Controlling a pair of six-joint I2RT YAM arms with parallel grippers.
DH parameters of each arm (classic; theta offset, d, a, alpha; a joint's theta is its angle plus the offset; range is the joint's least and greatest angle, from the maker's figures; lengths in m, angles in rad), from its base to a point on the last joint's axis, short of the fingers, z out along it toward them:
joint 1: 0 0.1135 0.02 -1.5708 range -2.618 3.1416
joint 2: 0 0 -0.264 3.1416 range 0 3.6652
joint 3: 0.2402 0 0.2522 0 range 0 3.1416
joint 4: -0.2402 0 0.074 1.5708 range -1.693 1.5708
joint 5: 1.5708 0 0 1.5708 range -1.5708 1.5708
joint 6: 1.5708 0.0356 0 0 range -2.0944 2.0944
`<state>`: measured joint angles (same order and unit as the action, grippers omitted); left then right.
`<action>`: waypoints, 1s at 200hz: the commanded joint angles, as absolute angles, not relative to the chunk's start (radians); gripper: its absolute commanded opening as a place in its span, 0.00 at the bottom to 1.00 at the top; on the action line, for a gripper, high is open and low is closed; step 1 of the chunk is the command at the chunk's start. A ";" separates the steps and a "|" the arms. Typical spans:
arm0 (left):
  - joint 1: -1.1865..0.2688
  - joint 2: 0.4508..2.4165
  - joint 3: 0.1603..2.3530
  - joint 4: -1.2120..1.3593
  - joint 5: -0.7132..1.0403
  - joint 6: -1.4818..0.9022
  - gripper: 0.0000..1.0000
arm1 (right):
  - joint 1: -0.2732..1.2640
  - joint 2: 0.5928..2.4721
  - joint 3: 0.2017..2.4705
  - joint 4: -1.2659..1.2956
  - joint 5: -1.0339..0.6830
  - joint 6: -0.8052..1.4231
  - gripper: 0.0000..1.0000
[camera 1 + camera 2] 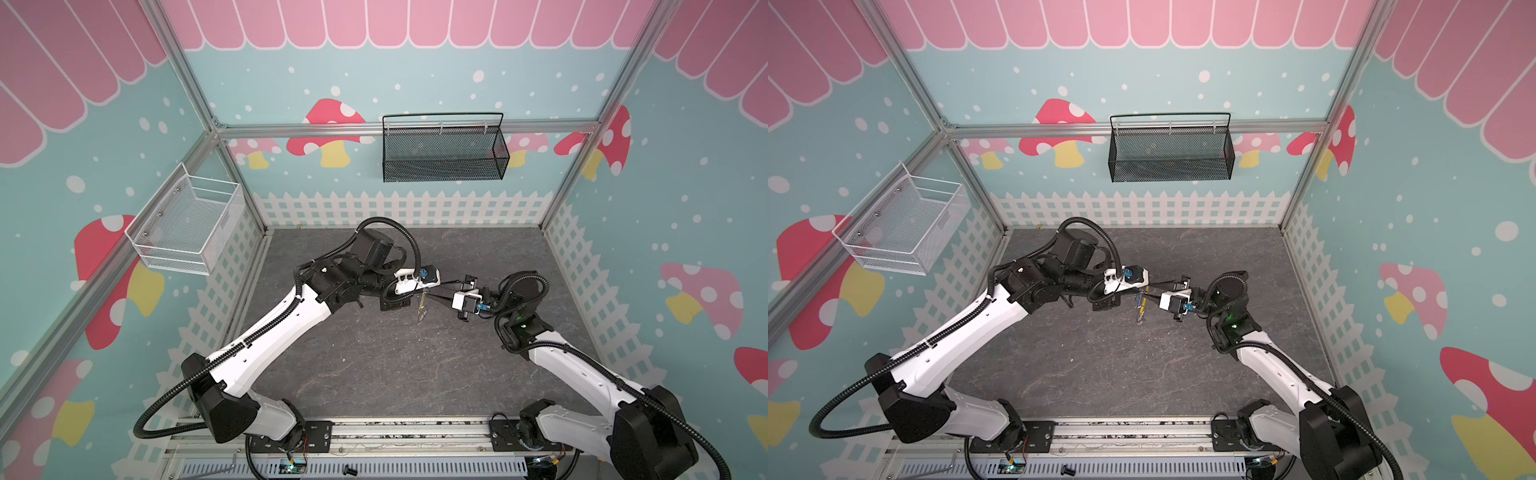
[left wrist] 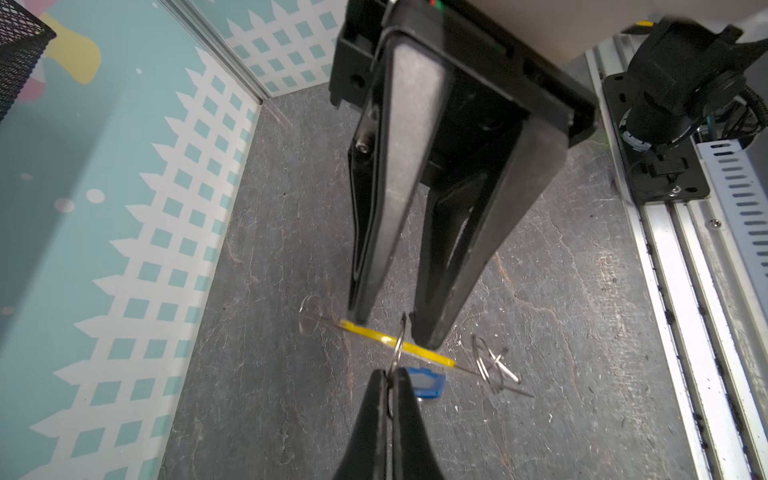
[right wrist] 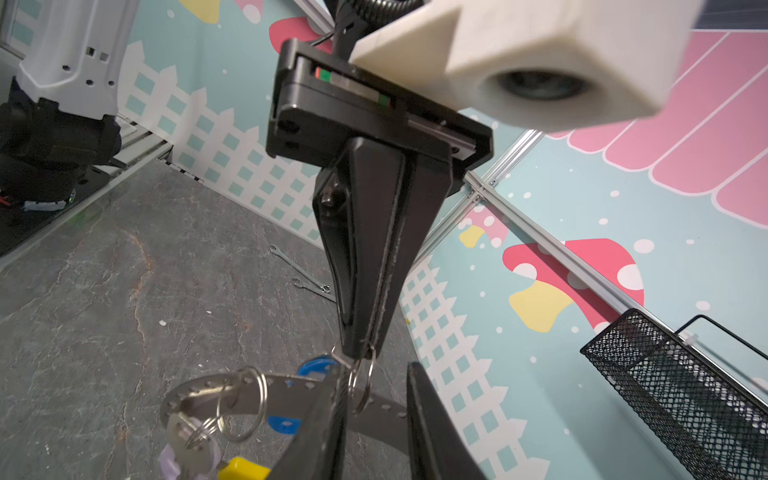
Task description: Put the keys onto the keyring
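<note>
The left gripper (image 2: 390,376) was clenched on a small split ring (image 2: 398,347). That ring crossed the yellow part of the keyring (image 2: 432,356), but whether it went round the wire could not be told. The blue tag (image 2: 428,382) showed just behind the left fingers, with its key hidden.

The right gripper (image 2: 395,330) was released, jaws apart, with one tip on each side of the split ring. Both tips were at the yellow part, though contact was unclear.

In both top views the keyring was only a thin streak between the two grippers at mid-table (image 1: 374,365), and the keys were too small to make out.

In the right wrist view the lilac tag (image 3: 172,461) and a silver key head (image 3: 183,430) were blurred and partly cut off at the edge. More rings (image 3: 243,401) lay beside them.
</note>
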<state>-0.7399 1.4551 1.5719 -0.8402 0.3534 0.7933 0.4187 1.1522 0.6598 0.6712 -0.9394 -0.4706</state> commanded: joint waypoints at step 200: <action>-0.701 1.384 1.439 -0.679 0.417 0.669 0.27 | 0.415 1.187 0.655 0.784 -1.036 -0.399 0.00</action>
